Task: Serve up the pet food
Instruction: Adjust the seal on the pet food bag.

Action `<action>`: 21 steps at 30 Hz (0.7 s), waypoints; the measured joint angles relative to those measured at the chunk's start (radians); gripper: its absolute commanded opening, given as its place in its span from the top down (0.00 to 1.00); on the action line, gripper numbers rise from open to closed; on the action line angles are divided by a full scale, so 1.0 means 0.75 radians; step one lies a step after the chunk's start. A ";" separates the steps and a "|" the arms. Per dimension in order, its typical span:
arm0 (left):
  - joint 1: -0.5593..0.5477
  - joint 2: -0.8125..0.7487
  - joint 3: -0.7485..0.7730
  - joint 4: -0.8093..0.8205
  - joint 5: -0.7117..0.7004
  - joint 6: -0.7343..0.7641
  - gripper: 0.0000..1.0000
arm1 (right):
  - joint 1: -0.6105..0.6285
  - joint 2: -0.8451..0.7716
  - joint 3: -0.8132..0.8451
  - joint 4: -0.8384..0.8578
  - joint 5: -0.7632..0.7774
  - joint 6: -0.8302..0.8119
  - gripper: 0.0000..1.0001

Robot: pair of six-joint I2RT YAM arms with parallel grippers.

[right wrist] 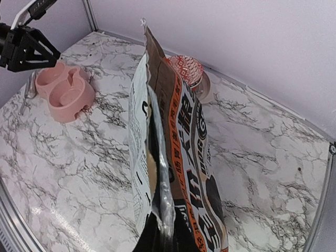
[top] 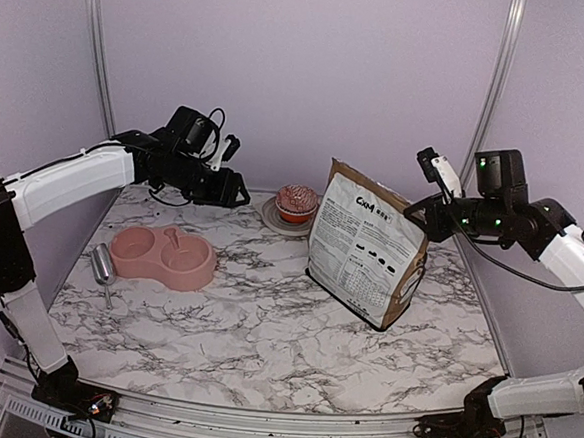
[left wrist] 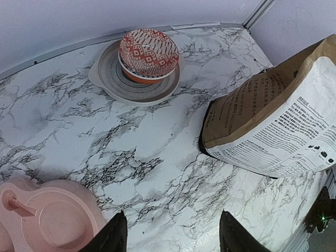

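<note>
White-shelled arms (top: pixel 74 179), black joints, black cables.

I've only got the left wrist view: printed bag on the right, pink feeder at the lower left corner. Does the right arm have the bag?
Observer: Yes. The right gripper looks pinched on the top edge of the bag, which stands upright.
Operator: Is there a scoop anywhere? I see none.
Observer: A metal scoop lies on the table close beside the pink feeder, on its far side from the bag.
Operator: Any food served?
Observer: No kibble shows in any view, and from above both wells of the feeder look empty.
</note>
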 measured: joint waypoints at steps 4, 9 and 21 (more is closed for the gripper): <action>0.000 -0.018 -0.017 0.013 0.010 0.000 0.40 | 0.000 0.002 0.002 -0.003 -0.011 -0.002 1.00; 0.000 -0.032 -0.019 0.028 0.013 -0.001 0.40 | 0.000 0.022 0.028 -0.026 -0.045 0.004 1.00; -0.001 -0.064 -0.049 0.100 0.005 -0.079 0.41 | 0.055 0.143 0.157 -0.072 -0.103 0.194 1.00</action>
